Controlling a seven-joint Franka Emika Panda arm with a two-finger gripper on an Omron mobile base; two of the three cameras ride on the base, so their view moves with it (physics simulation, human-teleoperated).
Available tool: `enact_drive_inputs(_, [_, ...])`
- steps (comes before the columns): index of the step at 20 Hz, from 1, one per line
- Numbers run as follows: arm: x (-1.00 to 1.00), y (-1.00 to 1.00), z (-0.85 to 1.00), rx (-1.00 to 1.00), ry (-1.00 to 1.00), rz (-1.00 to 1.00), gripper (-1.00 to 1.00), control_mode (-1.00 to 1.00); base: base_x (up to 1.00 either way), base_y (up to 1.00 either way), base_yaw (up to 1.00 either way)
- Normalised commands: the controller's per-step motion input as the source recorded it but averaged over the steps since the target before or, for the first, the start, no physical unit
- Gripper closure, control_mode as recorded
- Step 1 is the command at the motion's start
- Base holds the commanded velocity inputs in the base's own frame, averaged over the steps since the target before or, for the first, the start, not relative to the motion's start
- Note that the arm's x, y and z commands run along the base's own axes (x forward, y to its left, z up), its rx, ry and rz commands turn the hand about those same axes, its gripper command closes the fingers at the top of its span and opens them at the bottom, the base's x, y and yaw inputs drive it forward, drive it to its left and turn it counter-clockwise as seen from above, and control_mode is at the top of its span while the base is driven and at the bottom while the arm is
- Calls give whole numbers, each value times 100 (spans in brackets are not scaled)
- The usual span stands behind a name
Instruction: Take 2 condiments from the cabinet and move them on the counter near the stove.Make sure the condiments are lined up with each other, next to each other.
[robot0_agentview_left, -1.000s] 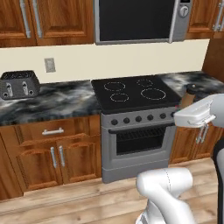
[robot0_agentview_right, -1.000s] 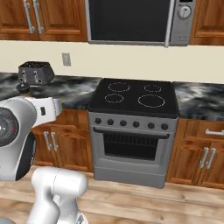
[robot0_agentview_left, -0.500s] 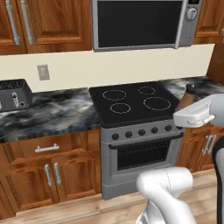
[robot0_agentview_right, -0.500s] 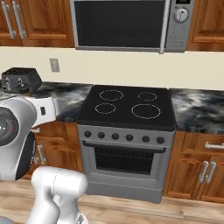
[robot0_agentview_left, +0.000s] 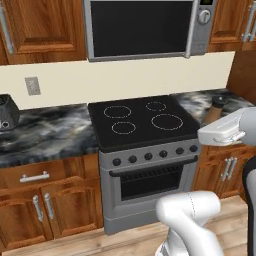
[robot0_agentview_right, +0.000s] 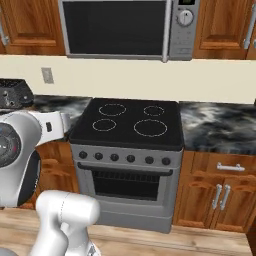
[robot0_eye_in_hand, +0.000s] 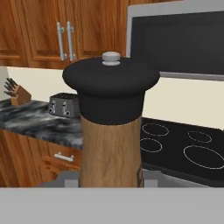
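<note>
Gripper (robot0_eye_in_hand: 111, 186) clamped on the tan-brown shaker (robot0_eye_in_hand: 111, 127), dead centre of the hand view, stove (robot0_agentview_left: 142, 127) mid-frame ahead; I'd call the task under halfway; this one not yet on the counter (robot0_agentview_right: 217, 125), red bottle to fetch.

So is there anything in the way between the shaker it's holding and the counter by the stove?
Nothing visible is in the way. The end effector holds the shaker upright still short of the counter by the stove, which looks bare there.
</note>
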Motion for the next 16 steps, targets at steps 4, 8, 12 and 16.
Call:
enact_drive_inputs(4, [0, 0, 0, 0, 0, 0, 100, 100, 36, -48, -1])
enact_drive_inputs(8, [0, 0, 0, 0, 0, 0, 100, 100, 50, -46, 0])
enact_drive_inputs(12, [0, 0, 0, 0, 0, 0, 100, 100, 53, -41, 0])
enact_drive_inputs(16, [0, 0, 0, 0, 0, 0, 100, 100, 61, -33, 0])
